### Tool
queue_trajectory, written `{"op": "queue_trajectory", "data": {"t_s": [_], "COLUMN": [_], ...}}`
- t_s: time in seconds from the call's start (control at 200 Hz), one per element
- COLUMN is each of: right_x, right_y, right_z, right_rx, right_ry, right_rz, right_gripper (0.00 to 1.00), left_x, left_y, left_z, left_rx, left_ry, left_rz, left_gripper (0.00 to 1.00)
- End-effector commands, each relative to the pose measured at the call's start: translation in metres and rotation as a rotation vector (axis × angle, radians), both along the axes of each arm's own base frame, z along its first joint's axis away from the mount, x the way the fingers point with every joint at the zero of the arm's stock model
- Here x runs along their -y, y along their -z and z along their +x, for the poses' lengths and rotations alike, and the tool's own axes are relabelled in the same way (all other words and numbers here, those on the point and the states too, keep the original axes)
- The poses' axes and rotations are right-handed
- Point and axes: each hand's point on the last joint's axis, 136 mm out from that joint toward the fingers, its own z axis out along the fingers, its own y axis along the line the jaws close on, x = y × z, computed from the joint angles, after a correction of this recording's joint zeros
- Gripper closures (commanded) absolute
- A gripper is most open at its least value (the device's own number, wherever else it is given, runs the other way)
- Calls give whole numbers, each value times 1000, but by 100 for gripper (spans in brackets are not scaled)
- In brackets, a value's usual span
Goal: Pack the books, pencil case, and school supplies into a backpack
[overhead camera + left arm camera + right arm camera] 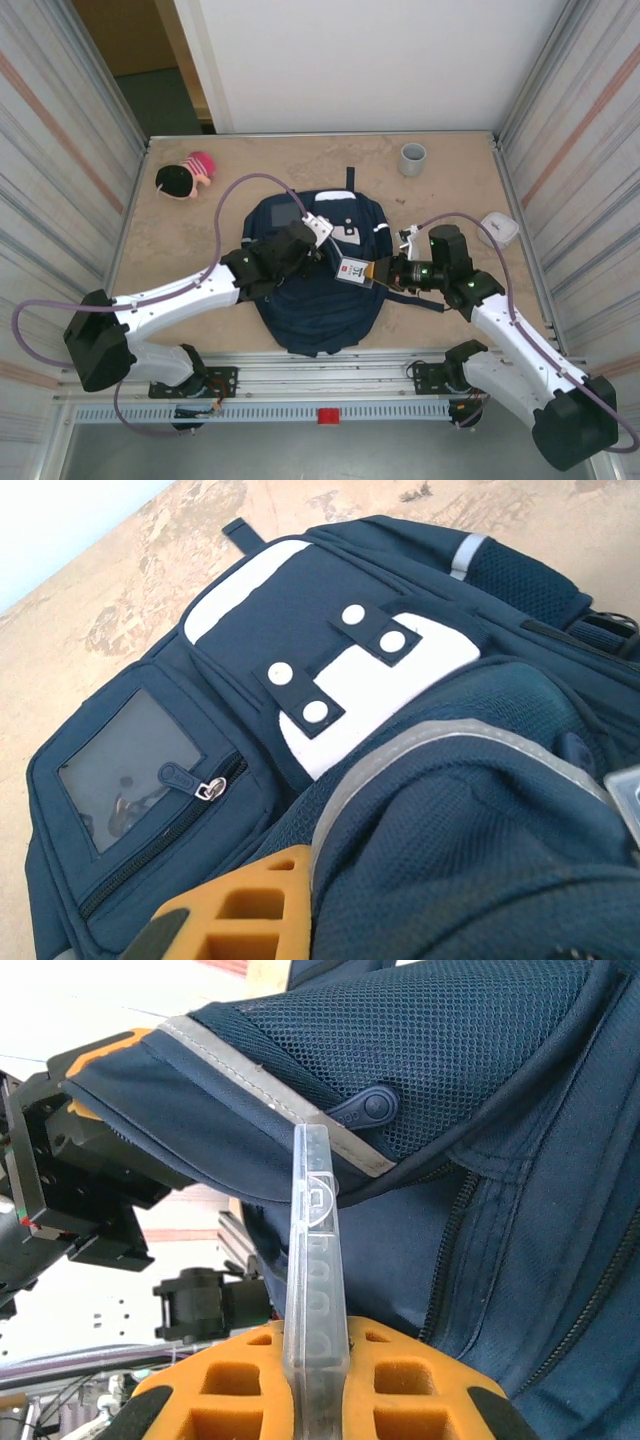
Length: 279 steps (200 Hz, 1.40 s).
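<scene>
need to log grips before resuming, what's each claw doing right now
left claw: closed, pinching the flap edge of the backpack
right claw: closed on a flat clear school supply packet

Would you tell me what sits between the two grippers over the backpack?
In the top view, a small flat white supply piece, clamped by the right gripper, lies between it and the left gripper, above the backpack.
</scene>
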Motion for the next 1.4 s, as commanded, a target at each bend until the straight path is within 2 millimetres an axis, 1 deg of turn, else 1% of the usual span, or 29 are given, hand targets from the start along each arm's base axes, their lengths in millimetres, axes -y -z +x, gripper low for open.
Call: {"op": "queue_trajectory", "data": {"t_s": [0.0,0.13,0.286,0.401,0.486,0.561,0.691,0.772,0.882,0.912,0.927,0.987,1.052,1.157,1.193,1.268,1.343,1.393], "right_x": [3,14,23,18,9,1,-15,-31,-55,-60,-65,-74,-79,-86,-86,-84,-75,-68], "right_y": [7,-3,0,-5,-8,-10,-14,-20,-20,-24,-18,-14,-10,-12,-12,-8,-2,1], "right_z": [-9,-17,-40,-54,-55,-45,-20,-9,2,4,8,16,26,40,44,52,60,62], "right_rx": [-42,-13,-59,-68,-53,-27,1,19,22,33,17,14,14,15,12,9,9,21], "right_ry": [21,53,27,0,-8,22,64,40,0,-9,-13,-26,-21,-12,-4,28,78,100], "right_rz": [-10,-36,-79,-47,-8,31,84,93,88,96,80,65,47,76,77,56,21,-23], "right_gripper": [100,97,97,95,95,95,95,95,95,95,95,95,95,94,92,83,75,66], "left_x": [5,-5,-4,4,13,21,30,33,33,33,32,33,33,28,27,26,24,22], "left_y": [-60,-51,-44,-45,-50,-54,-58,-60,-63,-63,-64,-65,-66,-65,-65,-65,-66,-64], "left_z": [22,26,28,28,24,20,13,9,7,7,7,6,4,4,4,3,3,4], "left_rx": [115,96,33,10,-14,-32,-63,-72,-70,-69,-68,-68,-70,-64,-63,-62,-56,-55], "left_ry": [-73,-112,-112,-87,-50,-19,34,52,62,65,66,70,76,62,61,60,52,41], "left_rz": [-220,-204,-281,-323,-352,-385,-432,-443,-450,-451,-453,-457,-461,-450,-450,-454,-458,-454], "left_gripper": [100,100,100,100,100,100,100,100,100,100,100,100,100,100,100,100,100,100]}}
